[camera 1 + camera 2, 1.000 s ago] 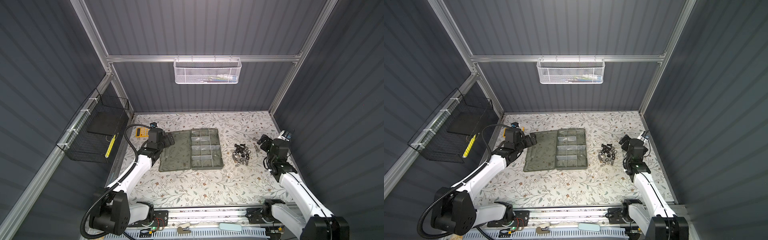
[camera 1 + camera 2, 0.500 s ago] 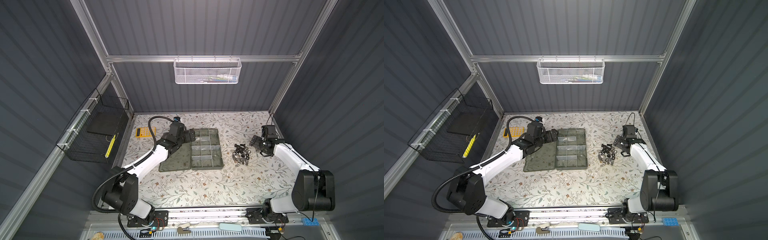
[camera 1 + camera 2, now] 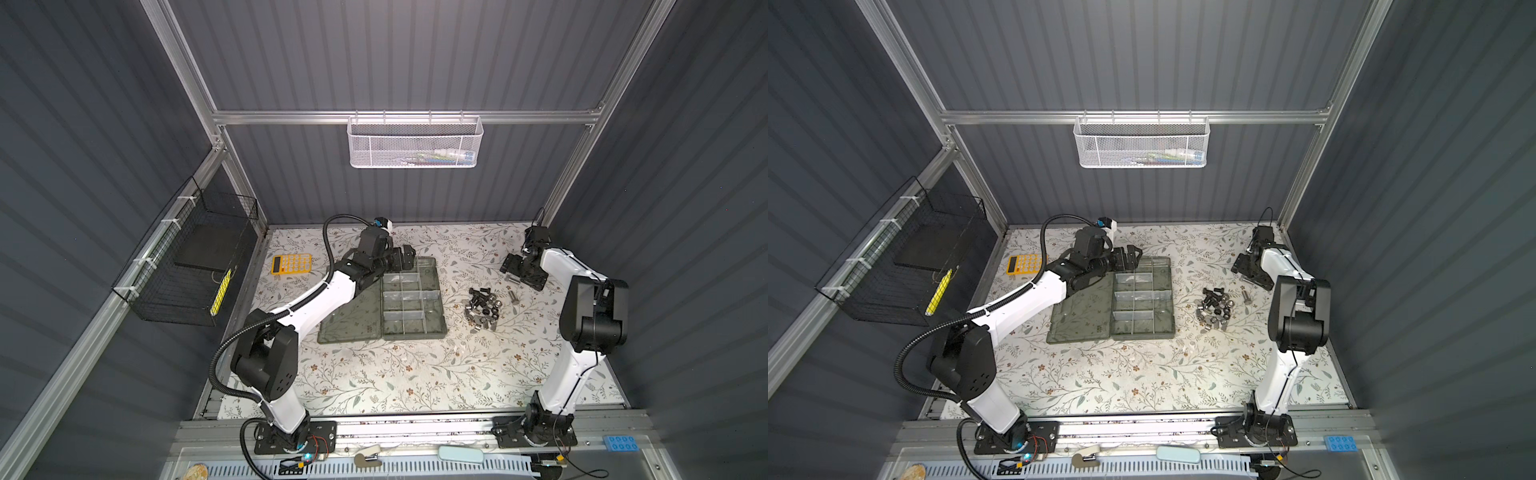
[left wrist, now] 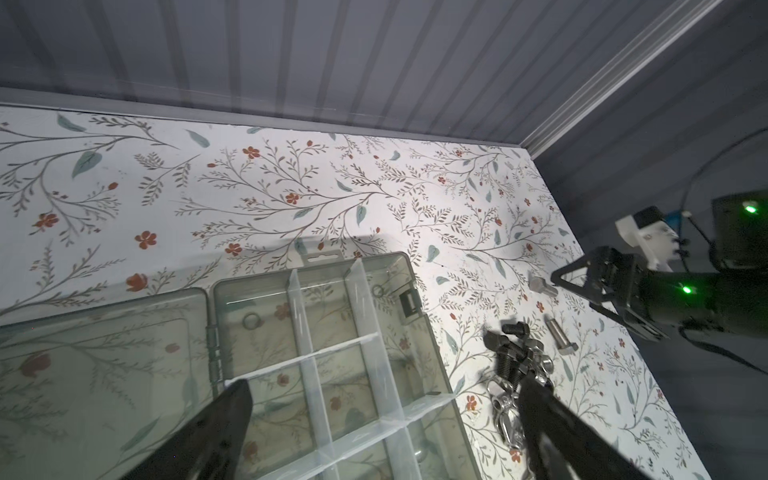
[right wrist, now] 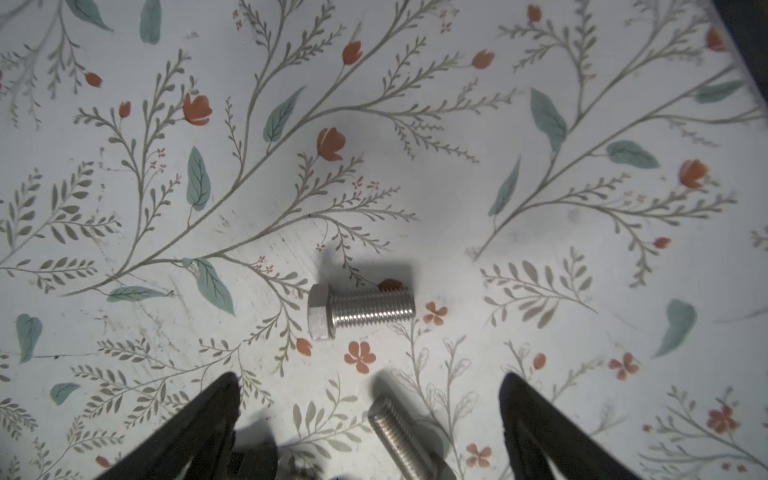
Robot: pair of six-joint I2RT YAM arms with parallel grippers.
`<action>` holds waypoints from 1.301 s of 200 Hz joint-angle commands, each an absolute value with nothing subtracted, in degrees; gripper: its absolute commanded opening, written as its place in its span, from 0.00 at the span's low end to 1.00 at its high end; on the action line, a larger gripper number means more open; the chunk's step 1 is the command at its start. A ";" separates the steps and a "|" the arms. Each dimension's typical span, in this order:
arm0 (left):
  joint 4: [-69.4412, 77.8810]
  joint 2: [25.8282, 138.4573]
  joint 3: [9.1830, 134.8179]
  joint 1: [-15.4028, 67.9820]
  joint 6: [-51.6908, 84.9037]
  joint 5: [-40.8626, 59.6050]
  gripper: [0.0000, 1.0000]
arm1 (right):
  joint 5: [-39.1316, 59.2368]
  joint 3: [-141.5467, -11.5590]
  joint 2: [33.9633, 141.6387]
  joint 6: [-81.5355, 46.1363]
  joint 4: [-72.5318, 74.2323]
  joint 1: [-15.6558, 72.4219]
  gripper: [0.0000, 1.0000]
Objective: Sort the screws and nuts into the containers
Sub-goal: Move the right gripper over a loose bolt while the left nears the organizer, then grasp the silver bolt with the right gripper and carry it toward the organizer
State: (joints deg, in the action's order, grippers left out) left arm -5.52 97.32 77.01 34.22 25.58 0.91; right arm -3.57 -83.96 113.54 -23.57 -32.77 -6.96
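R gripper (image 5: 370, 380) wide open, empty, over a loose silver screw (image 5: 360, 311) well apart from the case (image 3: 432, 328), past the pile (image 3: 482, 309). L gripper (image 4: 382, 384) open at the case's far edge. Risk imo: round shaft rolls away when the jaws close.

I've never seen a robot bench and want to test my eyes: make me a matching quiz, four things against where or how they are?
Things:
1. orange-yellow calculator
2. white mesh basket
3. heap of black and silver screws and nuts
4. right gripper

Places or states:
a. hanging on the back rail
b. open, near a silver hex bolt
c. between the grey-green plastic organizer case and the right arm
d. lying near the black wire basket

Pairs: 1-d, 2-a, 3-c, 4-b
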 commanded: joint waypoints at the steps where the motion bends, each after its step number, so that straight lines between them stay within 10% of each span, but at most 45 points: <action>1: -6.07 97.91 75.87 34.87 23.49 2.80 1.00 | -3.06 -87.46 116.16 -20.35 -36.48 -6.97 0.95; 260: -5.36 96.86 74.05 39.81 20.61 1.14 1.00 | -1.04 -95.65 126.12 -19.60 -41.00 -7.13 0.49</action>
